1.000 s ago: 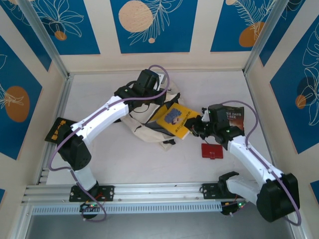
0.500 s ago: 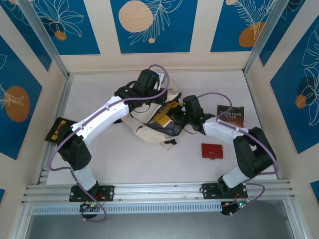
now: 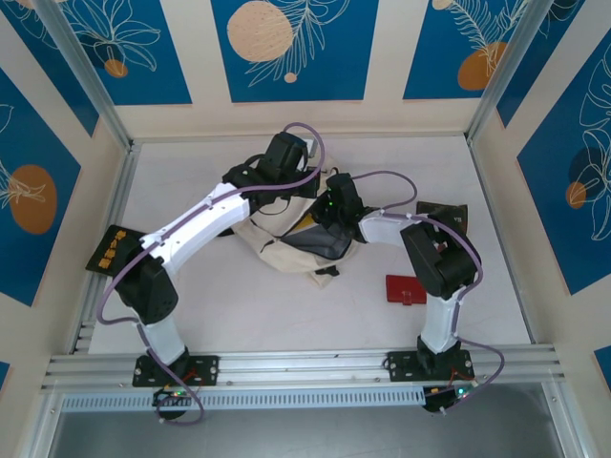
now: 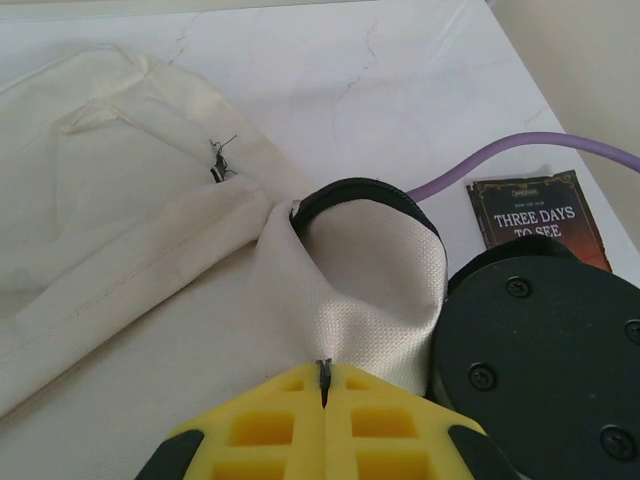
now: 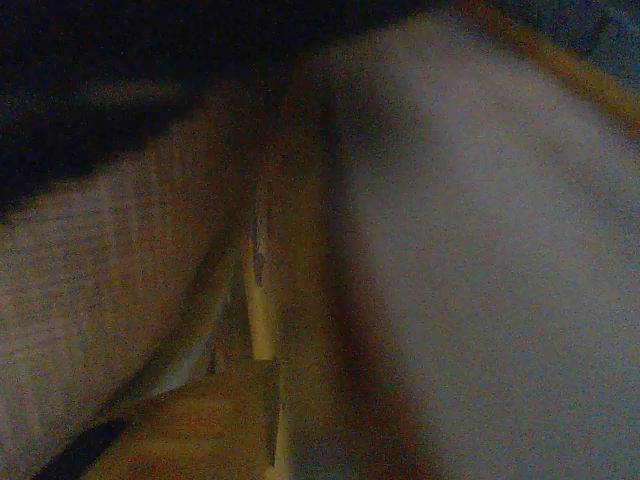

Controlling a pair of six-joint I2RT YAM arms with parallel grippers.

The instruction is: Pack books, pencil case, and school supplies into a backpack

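Right gripper [image 3: 323,216] has plunged into the limp backpack [image 3: 277,250] mid-frame, jaws untellable in the dark; left gripper [image 4: 323,385] clamps the stiffer rim, probably the best hold.

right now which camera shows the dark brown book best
The left wrist view: the dark brown book is seen at a slant and partly covered by the right arm, its white title readable. The top external view shows it small, its near edge covered by the right arm.

Backpack [image 4: 130,230]: matt cloth (coarse weave)
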